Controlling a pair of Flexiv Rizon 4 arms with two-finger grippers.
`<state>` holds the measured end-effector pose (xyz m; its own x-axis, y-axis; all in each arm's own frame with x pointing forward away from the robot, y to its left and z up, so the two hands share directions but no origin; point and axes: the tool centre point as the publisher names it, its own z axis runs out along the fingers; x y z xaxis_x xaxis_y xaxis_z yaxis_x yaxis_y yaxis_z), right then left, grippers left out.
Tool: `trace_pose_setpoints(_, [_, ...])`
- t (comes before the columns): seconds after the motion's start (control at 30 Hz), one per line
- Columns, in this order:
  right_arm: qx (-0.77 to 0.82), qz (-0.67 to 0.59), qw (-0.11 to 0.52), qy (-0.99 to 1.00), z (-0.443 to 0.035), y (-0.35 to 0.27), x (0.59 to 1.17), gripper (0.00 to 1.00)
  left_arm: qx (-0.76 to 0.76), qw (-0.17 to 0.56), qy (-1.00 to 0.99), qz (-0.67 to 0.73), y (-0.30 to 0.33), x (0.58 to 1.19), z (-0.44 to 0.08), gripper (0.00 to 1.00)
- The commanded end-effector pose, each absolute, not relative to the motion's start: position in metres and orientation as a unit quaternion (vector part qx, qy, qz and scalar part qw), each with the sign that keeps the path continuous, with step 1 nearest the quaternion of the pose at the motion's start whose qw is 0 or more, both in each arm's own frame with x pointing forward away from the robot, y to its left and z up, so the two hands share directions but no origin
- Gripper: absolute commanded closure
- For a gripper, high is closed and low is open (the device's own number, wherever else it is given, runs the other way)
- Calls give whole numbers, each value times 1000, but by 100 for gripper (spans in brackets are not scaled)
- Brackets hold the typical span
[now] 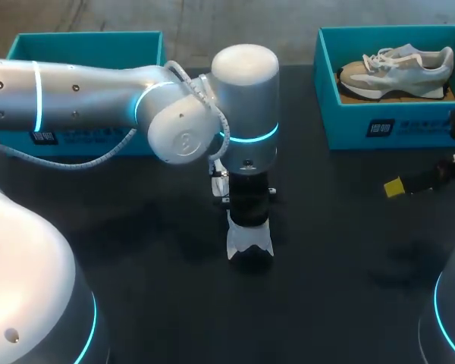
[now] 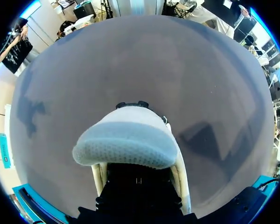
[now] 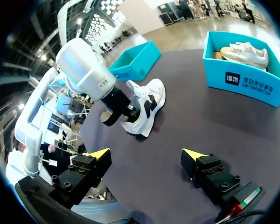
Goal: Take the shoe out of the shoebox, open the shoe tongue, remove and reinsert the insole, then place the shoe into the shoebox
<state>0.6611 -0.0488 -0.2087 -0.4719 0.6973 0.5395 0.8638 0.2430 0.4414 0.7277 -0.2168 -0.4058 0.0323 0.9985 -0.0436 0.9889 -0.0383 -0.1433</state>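
The white shoe (image 1: 250,244) is outside both shoeboxes, at the middle of the dark desk (image 1: 136,258), directly under the wrist of our left arm (image 1: 243,98). Our left jaws are shut. Our right jaws are spread wide over the desk's right side, nothing between them. A grey sneaker (image 1: 398,70) lies in the right shoebox (image 1: 409,125); the left shoebox (image 1: 83,44) stands behind our left arm.
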Motion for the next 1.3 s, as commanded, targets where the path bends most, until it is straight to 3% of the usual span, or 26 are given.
trace_pose_setpoints(0.03, [-501, -357, 115, -780, -209, -48, 660, 0, -716, 25, -696, 46, -216, 729, -402, 100])
trace_pose_setpoints(0.57, [-501, -357, 115, -780, -209, -48, 660, 0, -691, -149, -696, -126, -204, 763, -357, 100])
trace_pose_setpoints(1.07, [-501, -357, 115, -780, -209, -48, 660, 0, -684, -182, -688, -161, -203, 797, -350, 100])
trace_pose_setpoints(1.1, [-501, -357, 115, -780, -209, -48, 660, 0, -682, -183, -690, -162, -203, 797, -349, 91])
trace_pose_setpoints(1.13, [-501, -357, 115, -780, -209, -48, 660, 0, -680, -183, -692, -161, -203, 797, -349, 67])
trace_pose_setpoints(1.17, [-501, -357, 115, -780, -209, -48, 660, 0, -679, -182, -693, -160, -203, 797, -349, 51])
trace_pose_setpoints(1.2, [-501, -357, 115, -780, -209, -48, 660, 0, -679, -181, -694, -158, -202, 797, -349, 16])
trace_pose_setpoints(1.23, [-501, -357, 115, -780, -209, -48, 660, 0, -679, -181, -694, -158, -202, 796, -349, 0])
trace_pose_setpoints(1.3, [-501, -357, 115, -780, -209, -48, 660, 0, -678, -177, -696, -153, -201, 795, -349, 0])
